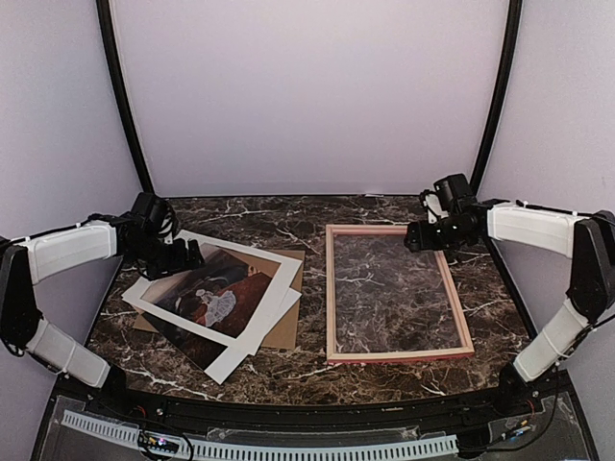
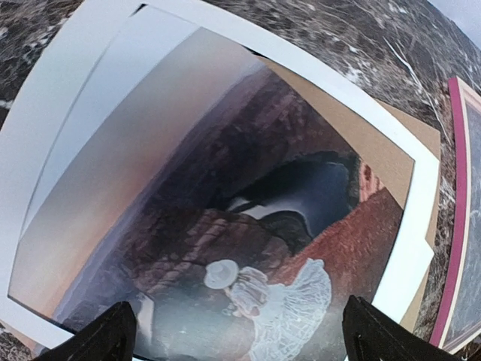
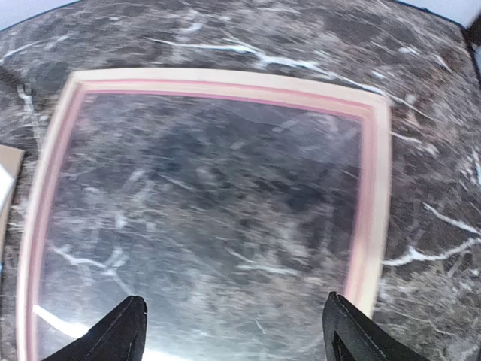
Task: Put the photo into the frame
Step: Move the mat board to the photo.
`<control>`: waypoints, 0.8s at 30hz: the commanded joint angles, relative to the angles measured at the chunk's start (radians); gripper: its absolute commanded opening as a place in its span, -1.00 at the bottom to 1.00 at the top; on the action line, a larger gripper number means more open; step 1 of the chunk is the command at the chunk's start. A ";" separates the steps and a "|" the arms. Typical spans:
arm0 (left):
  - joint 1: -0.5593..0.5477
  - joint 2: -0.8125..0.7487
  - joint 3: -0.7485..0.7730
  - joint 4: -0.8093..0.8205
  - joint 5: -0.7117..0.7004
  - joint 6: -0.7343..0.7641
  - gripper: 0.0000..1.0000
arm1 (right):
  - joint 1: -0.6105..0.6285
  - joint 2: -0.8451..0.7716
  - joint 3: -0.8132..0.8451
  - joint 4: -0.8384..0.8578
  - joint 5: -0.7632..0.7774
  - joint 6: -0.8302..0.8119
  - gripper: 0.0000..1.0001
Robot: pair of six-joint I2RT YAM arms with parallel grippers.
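Nothing looked done yet: the photo (image 1: pixel 213 300) lay face up under a white mat (image 1: pixel 258 257) at the desk's (image 1: pixel 288 216) left, well apart from the frame (image 1: pixel 332 288) at the right, with the left jaws released above it and the right jaws released over the frame.

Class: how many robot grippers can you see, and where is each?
2. The left gripper hovers over the photo; the right gripper hovers over the far end of the frame. None looks hidden.
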State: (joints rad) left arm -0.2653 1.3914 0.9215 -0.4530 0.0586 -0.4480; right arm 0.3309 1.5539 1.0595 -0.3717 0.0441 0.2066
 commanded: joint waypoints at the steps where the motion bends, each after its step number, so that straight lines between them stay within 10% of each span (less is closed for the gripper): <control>1: 0.107 -0.021 -0.036 0.076 0.081 -0.003 0.98 | 0.115 0.027 0.064 0.070 -0.124 0.072 0.63; 12: 0.462 0.233 0.048 0.278 0.361 -0.058 0.95 | 0.451 0.325 0.304 0.095 -0.226 0.093 0.62; 24: 0.487 0.537 0.403 0.229 0.260 0.013 0.93 | 0.604 0.549 0.477 0.089 -0.278 0.100 0.59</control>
State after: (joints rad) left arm 0.2241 1.8610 1.2285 -0.1986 0.3462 -0.4770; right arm 0.9154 2.0659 1.4906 -0.2920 -0.2119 0.2947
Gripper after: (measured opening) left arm 0.970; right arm 0.797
